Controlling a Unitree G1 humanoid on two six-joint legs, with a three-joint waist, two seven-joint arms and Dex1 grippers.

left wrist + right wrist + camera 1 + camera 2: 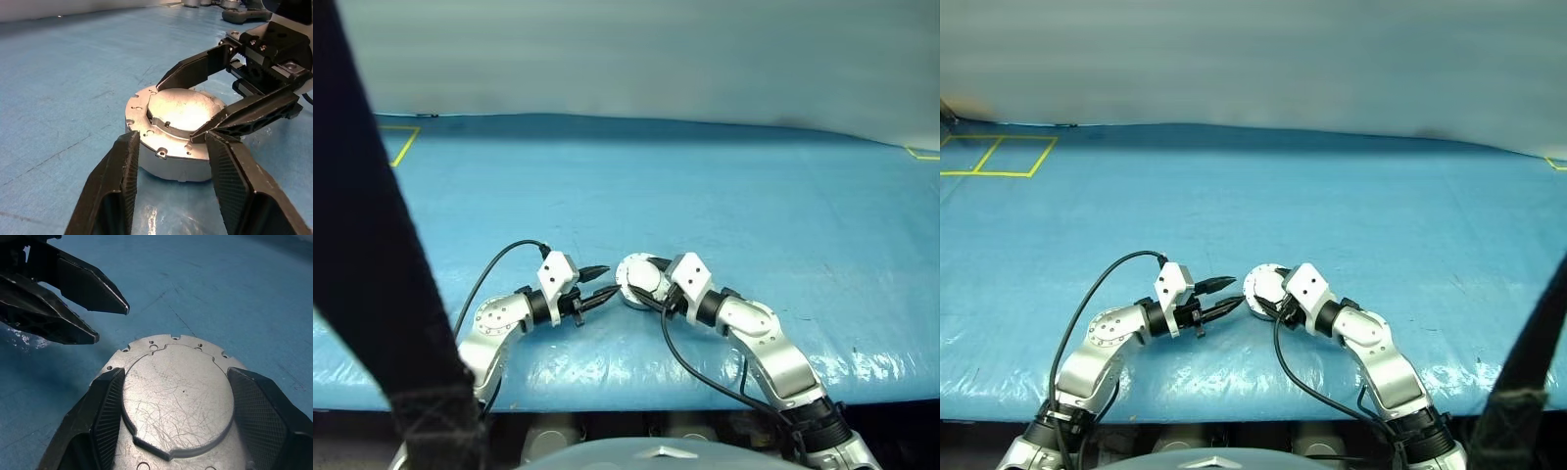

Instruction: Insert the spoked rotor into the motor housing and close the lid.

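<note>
Right wrist view: the lid (178,399) is shut flat on top of the motor housing (168,152), plain grey side up.
Motor housing place: on the blue table (754,215), near its 6 o'clock edge, between both arms.
Right gripper (178,431): fingers hug the round lid, one on each side.
Left gripper (171,147): fingers a little apart, holding nothing, tips just beside the case.

You're looking at a glossy blue surface (1351,206) with yellow tape lines (997,155) at its corners, under a pale grey wall (1263,59).
</note>
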